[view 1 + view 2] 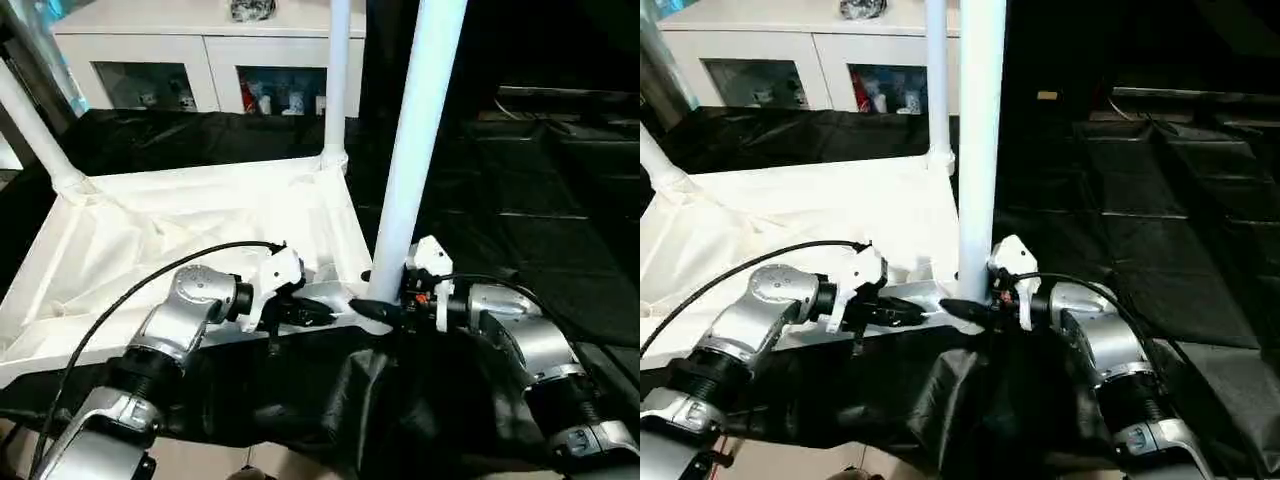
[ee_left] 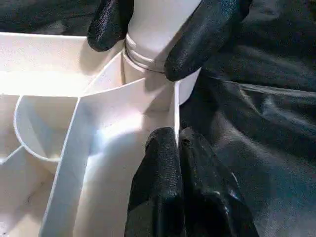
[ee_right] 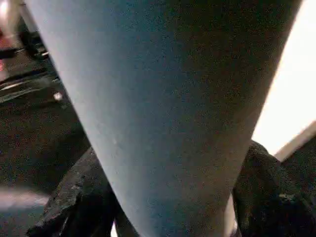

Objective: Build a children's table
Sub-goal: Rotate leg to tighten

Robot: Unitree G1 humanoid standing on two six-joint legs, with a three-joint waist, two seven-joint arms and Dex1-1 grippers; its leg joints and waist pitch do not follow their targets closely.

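A: Status, nearest first?

B: Both end effectors are at the near right corner of the tabletop (image 1: 200, 230). It lies upside down, ribs up, on the black cloth (image 1: 560, 250) over the desk.

A: Left end effector (image 2: 178, 143)?

B: Fingers pressed together, the thin rim wall pinched between them. The tips sit just beside the corner socket (image 2: 148, 64). My read: it's bracing the top so the corner stays put while the leg is worked.

A: Right end effector (image 1: 385, 312)?

B: Its fingers (image 2: 202, 37) straddle the base of the near leg (image 1: 420, 130), one on each side, right where the leg meets the socket. They look closed on the leg, but I can't confirm real contact pressure from here. Low grip makes sense: close to the joint, less leverage to tip the top.

A: Leg seated?

B: It stands in the socket, leaning slightly right in the head view. A seam ring shows at the joint. Can't tell if it's fully home.

A: Farther back?

B: Far right leg (image 1: 338, 80) is upright in its socket. Far left leg (image 1: 35, 130) is in too, and looks slanted from this angle. Near left corner is out of frame, so I can't count four.

A: Behind that?

B: White cabinet (image 1: 200, 50) with glass fronts, well apart from the work.

A: Risk?

B: Probably the top sliding on the cloth if the leg gets pushed sideways. Hence the brace.
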